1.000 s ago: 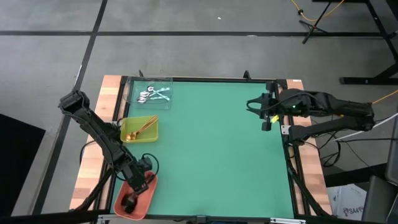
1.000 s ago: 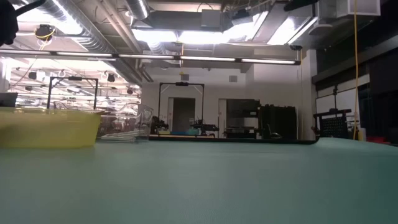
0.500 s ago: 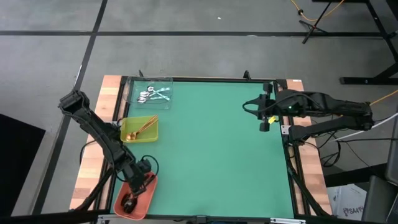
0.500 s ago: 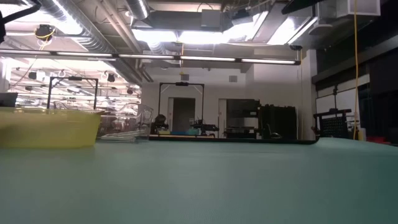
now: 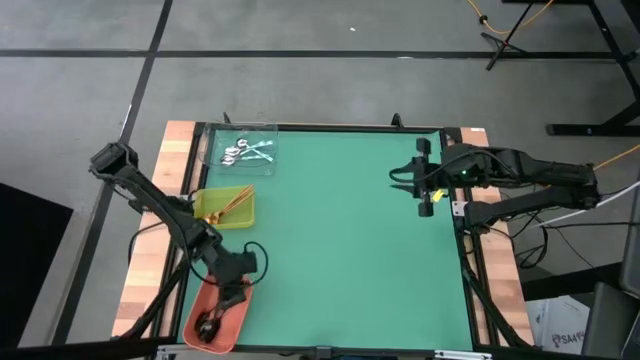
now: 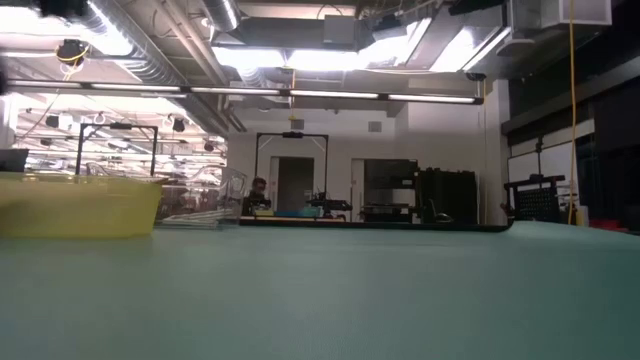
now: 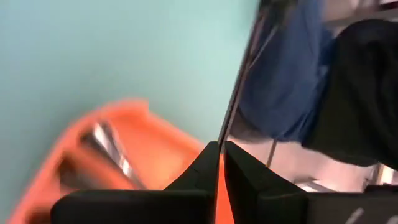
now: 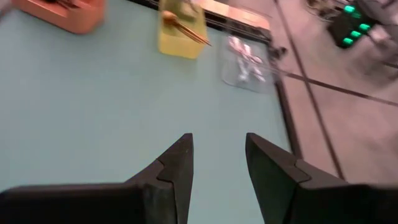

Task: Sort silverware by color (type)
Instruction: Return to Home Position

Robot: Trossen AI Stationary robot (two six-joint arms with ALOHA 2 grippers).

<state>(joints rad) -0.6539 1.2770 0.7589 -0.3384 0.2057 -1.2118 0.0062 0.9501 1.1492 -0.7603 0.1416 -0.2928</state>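
Glossy metal, matt mat
On a matt green mat, shiny silver metal spoons are seen in a clear plastic tray.

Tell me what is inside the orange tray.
In the orange tray lie dark spoons; how many cannot be told. The left claw, shut, covers one corner, hiding whatever lies beneath.

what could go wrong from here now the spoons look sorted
1. The left gripper, fingers shut, hangs close over the orange tray. If it swings away sideways, it might clip the rim and spill the dark spoons.
2. That tray sits at a corner of the table, so a nudge could push it over the edge.
The right gripper, open and empty, looks clear of everything.
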